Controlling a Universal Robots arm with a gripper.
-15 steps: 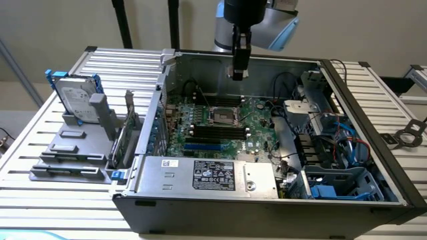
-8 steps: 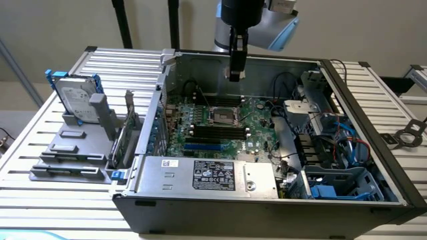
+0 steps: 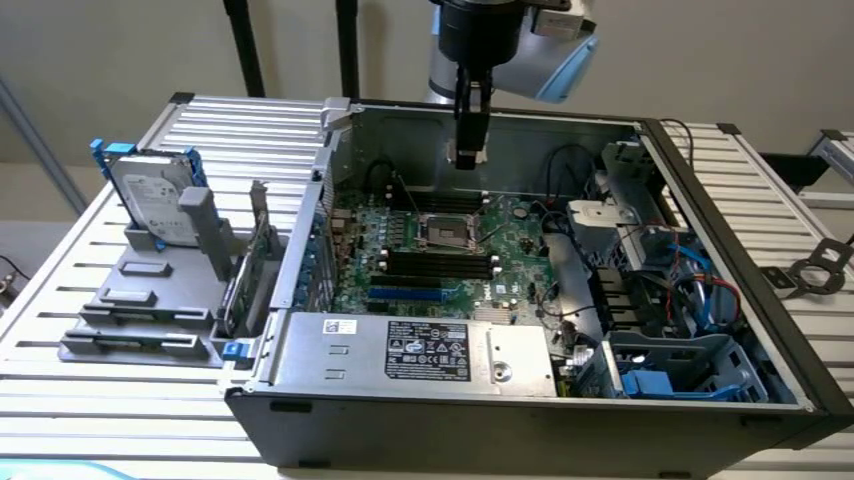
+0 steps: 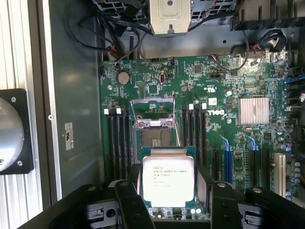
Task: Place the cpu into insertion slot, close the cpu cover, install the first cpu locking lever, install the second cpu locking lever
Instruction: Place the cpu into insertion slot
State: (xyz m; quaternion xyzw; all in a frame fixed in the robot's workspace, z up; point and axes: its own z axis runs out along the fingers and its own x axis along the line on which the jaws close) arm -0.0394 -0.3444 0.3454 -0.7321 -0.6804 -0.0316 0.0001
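Cpu placement looks to be the step in hand. In the exterior view the gripper hangs inside the open computer case on the counter, above the insertion slot on the green board.

In the wrist view the cpu is clamped by its edges between the jaws, label up, clear of the board and near the slot, which looks empty. The cpu cover stands tipped open beyond it, with memory sticks on either side. Seating likely calls for the chip square and level over the socket.
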